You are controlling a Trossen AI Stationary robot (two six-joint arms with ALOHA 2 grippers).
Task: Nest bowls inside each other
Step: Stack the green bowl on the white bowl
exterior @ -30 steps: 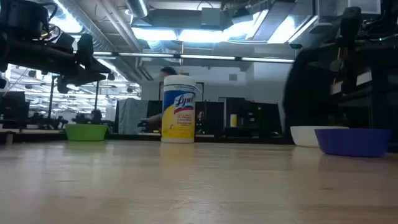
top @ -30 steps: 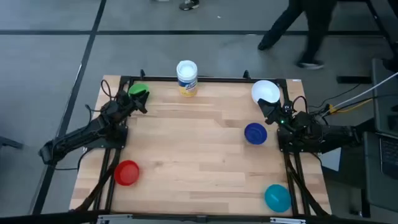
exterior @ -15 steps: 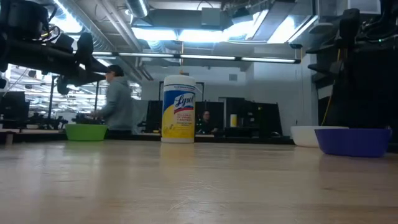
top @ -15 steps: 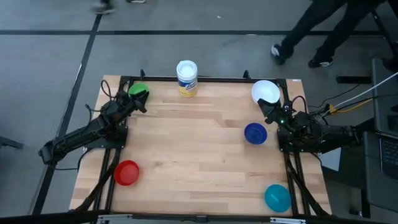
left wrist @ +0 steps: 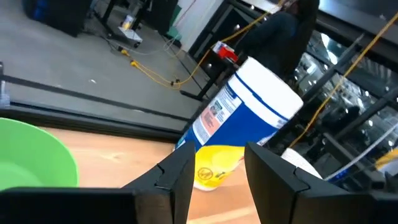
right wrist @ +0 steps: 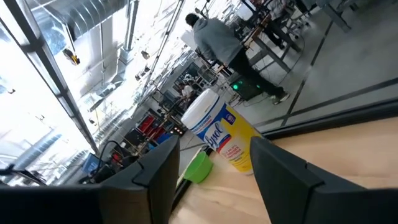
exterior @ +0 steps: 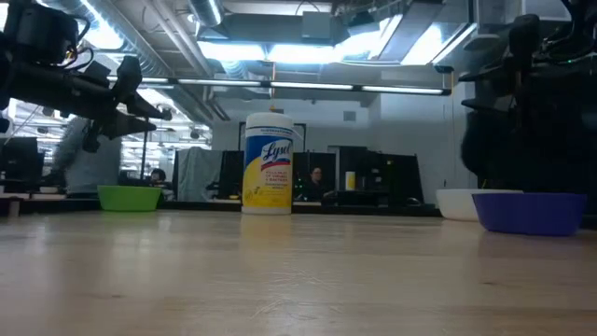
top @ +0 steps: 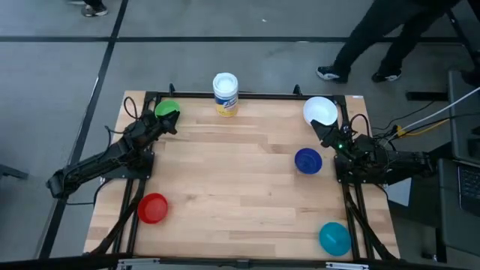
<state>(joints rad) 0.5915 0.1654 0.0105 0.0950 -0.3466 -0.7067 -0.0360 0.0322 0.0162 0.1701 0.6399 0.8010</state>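
Note:
Five bowls stand apart on the wooden table, each on its base: green (top: 166,109) at the far left, white (top: 320,111) at the far right, dark blue (top: 308,160) in front of the white one, red (top: 152,208) near left, teal (top: 334,238) near right. My left gripper (top: 169,124) hovers open just beside the green bowl (left wrist: 31,155), fingers level, nothing between them (left wrist: 217,180). My right gripper (top: 325,135) hovers open between the white and dark blue bowls, also with nothing between its fingers (right wrist: 214,180).
A white canister with a yellow label (top: 225,94) stands upright at the middle of the far edge. A dark frame (top: 247,95) runs along the table's far edge and sides. People walk on the floor beyond the table. The table's middle is bare wood.
My left gripper has rolled a little about its own pointing line while staying in place; in the low view it now sits more tilted. No bowl has moved. People have walked past behind the table.

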